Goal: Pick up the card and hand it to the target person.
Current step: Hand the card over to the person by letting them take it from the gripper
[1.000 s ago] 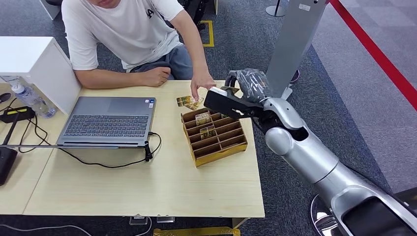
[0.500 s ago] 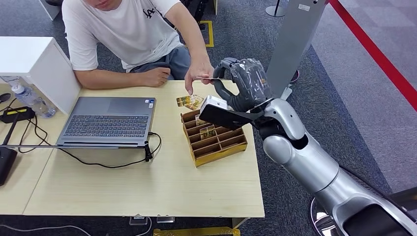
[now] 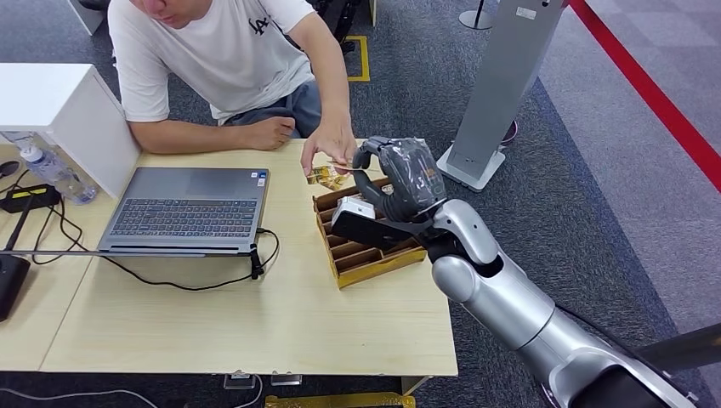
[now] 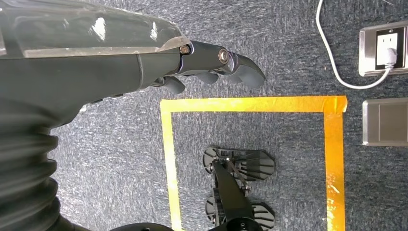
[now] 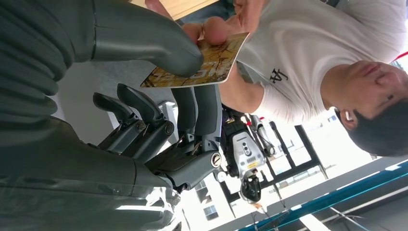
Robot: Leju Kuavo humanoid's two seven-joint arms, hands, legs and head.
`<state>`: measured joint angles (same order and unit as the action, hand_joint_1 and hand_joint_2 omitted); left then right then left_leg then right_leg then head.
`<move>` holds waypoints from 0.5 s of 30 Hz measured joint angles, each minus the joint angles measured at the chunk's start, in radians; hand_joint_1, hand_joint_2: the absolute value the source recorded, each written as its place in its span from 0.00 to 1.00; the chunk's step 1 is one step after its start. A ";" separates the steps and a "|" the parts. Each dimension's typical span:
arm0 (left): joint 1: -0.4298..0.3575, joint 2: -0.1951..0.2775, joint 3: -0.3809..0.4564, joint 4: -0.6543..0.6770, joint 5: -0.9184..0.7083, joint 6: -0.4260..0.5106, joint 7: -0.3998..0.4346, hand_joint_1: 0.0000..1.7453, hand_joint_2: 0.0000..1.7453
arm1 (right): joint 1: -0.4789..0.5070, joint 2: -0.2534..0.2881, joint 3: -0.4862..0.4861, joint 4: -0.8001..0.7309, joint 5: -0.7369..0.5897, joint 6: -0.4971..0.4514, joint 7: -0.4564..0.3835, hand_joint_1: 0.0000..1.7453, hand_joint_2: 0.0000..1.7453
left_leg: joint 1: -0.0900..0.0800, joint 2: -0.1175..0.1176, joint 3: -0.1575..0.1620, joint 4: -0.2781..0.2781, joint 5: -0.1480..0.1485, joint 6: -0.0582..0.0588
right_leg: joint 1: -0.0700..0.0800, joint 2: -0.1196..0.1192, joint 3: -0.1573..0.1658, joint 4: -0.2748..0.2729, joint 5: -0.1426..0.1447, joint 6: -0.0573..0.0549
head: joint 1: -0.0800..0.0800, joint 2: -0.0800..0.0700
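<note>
moved: right hand (image 3: 398,174) has moved over the tabletop (image 3: 255,314), person's hand (image 3: 330,151) following | head: both meet above the card box (image 3: 370,242) | right wrist: thumb and fingers pinch the card (image 5: 202,65), person's fingertips on it, handover underway | left wrist: left hand (image 4: 144,62) hangs, fingers open, empty

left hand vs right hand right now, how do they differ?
The right hand is raised over the table's wooden organizer; the left hand hangs over grey carpet. The right hand pinches a card that the person's fingers also touch; the left hand holds nothing, fingers open. Both have dark fingers.
</note>
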<state>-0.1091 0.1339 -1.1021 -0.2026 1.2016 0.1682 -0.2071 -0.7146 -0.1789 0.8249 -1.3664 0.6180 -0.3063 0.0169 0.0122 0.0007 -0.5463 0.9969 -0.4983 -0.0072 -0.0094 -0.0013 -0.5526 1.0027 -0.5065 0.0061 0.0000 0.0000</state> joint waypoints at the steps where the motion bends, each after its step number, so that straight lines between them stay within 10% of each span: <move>1: 0.000 0.000 0.000 0.000 0.000 0.000 0.000 0.00 1.00 | 0.000 0.002 0.000 0.004 0.000 0.000 0.000 1.00 1.00 | 0.000 0.000 0.000 0.000 0.000 0.000 | 0.000 0.000 0.000 0.000 0.000 0.000 | 0.000 0.000; 14: 0.000 0.000 0.000 0.000 0.000 0.000 0.000 0.00 1.00 | 0.001 0.016 0.005 0.038 0.000 -0.001 -0.002 1.00 1.00 | 0.000 0.000 0.000 0.000 0.000 0.000 | 0.000 0.000 0.000 0.000 0.000 0.000 | 0.000 0.000; 15: 0.000 0.000 0.000 0.000 0.000 0.000 0.000 0.00 1.00 | 0.001 0.017 0.005 0.039 0.000 -0.001 -0.002 0.75 1.00 | 0.000 0.000 0.000 0.000 0.000 0.000 | 0.000 0.000 0.000 0.000 0.000 0.000 | 0.000 0.000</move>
<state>-0.1090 0.1339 -1.1021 -0.2026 1.2016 0.1682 -0.2071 -0.7133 -0.1619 0.8299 -1.3275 0.6180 -0.3071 0.0152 0.0122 0.0007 -0.5463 0.9969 -0.4983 -0.0072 -0.0094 -0.0013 -0.5527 1.0027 -0.5065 0.0061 -0.0002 0.0000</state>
